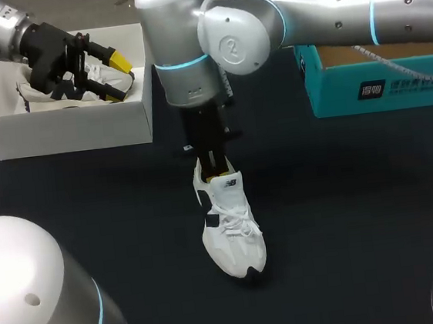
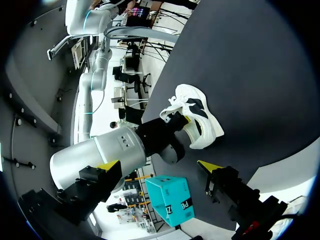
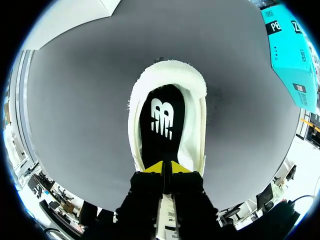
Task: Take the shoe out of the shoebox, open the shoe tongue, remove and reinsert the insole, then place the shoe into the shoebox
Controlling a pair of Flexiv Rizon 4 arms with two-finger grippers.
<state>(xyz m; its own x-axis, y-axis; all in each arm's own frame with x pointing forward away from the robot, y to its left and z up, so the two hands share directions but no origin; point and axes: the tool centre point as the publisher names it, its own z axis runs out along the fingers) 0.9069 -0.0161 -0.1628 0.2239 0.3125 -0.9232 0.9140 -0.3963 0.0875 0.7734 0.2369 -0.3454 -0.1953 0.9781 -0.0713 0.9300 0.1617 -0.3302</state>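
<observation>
The shoe [image 1: 232,238] is standing on its sole on the table [image 1: 346,218], off the shoebox's [image 1: 66,131] near right corner and apart from it. Its long axis is running away from the shoebox, heel toward it and toe pointing off to the near side. The right gripper [image 3: 164,167] is coming straight down on the shoe's opening, tips clenched on the tongue [image 1: 230,182]. The left gripper [image 1: 117,78] is hanging over the shoebox, fingers spread, gripping nothing. Dark tabletop is showing between shoebox and shoe. A teal box [image 1: 379,87] is sitting well right of the shoebox.
</observation>
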